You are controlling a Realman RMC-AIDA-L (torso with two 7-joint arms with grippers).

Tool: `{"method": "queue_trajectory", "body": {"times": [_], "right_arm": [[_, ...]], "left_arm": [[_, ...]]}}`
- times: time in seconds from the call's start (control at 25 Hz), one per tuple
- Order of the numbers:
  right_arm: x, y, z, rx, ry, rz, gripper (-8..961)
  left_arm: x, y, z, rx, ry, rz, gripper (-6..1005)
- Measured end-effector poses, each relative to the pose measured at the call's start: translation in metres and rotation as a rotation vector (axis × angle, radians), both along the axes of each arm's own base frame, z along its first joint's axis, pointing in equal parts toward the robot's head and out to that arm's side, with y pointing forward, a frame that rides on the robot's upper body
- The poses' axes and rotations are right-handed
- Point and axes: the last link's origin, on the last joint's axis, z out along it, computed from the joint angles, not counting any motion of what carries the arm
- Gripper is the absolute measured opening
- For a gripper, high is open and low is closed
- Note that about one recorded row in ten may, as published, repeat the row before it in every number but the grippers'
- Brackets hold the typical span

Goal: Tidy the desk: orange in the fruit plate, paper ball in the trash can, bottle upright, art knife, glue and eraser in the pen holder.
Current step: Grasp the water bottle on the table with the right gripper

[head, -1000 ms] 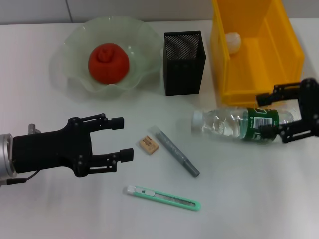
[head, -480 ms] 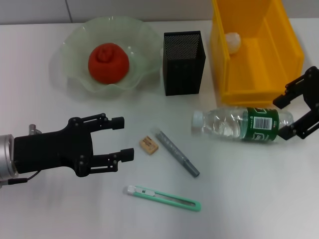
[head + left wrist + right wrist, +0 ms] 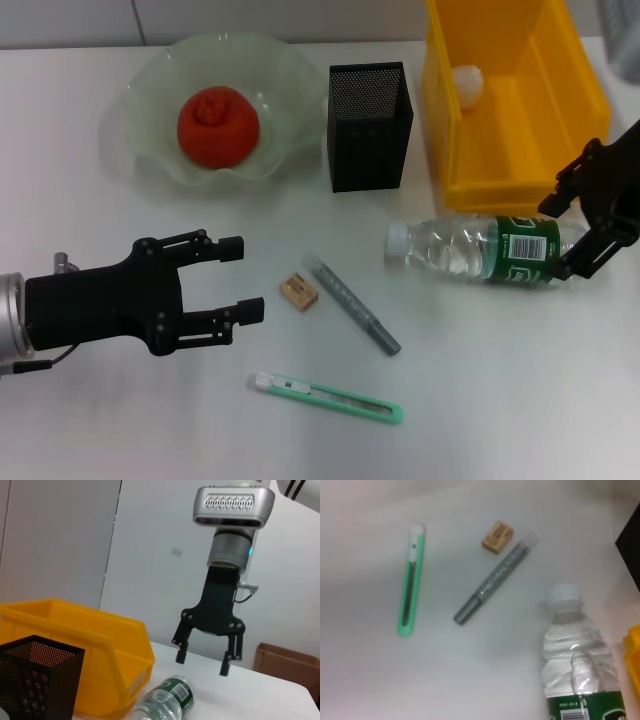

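The bottle (image 3: 480, 249) is lying on its side on the desk, long axis running three to nine o'clock, cap toward nine. The right gripper (image 3: 575, 225), jaws apart and empty, is hovering at its base end, three o'clock (the nearer arm). The left gripper (image 3: 238, 280) is idling open, well apart.

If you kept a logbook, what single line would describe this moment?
right pincer: open, at base of lying water bottle | left pincer: open, idle | orange: in fruit plate

We see matte black linkage-style left gripper (image 3: 243, 280) and right gripper (image 3: 202, 663), silver cylindrical wrists, thin black cable, vented grey housing.
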Motion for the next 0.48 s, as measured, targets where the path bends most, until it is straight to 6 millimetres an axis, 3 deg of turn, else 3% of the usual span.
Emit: {"method": "queue_trajectory", "body": {"times": [0.48], "right_arm": [[0.002, 0.009, -0.035, 0.039, -0.083, 0.093, 789]], "left_arm": [[-0.002, 0.000, 0.001, 0.001, 0.004, 0.004, 785]]}}
